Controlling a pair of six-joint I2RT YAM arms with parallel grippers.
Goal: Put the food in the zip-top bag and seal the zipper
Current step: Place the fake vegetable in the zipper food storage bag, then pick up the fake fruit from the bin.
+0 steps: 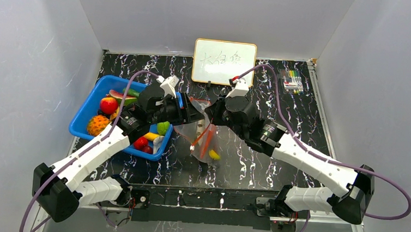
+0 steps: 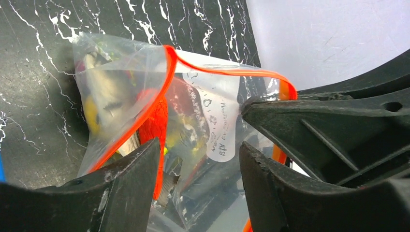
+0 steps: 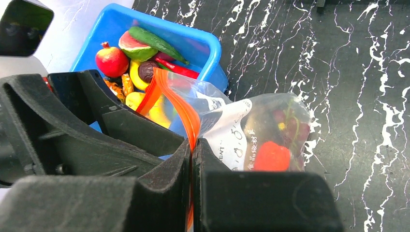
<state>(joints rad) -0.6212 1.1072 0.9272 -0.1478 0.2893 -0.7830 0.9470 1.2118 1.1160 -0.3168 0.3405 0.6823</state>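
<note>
Top view: the zip-top bag (image 1: 204, 143) is held up above the bench (image 1: 281, 99), just beside the blue basket (image 1: 86, 107). Left wrist view: the left tool (image 2: 199, 147) is released, jaws apart before the bag. Right wrist view: the right tool (image 3: 192, 145) is clenched on the zipper (image 3: 181, 108), and food (image 3: 272, 155) lies inside the bag.

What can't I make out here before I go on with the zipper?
- Top view: both arms cover the zip-top bag's mouth, so its closure is hidden there.
- Right wrist view: the zipper runs between the shut right jaws; the pinched length is hidden.
- Left wrist view: the left jaws and bottom edge cut off the bag's lower part.
- The food inside: crinkled plastic blurs it; uncountable.
</note>
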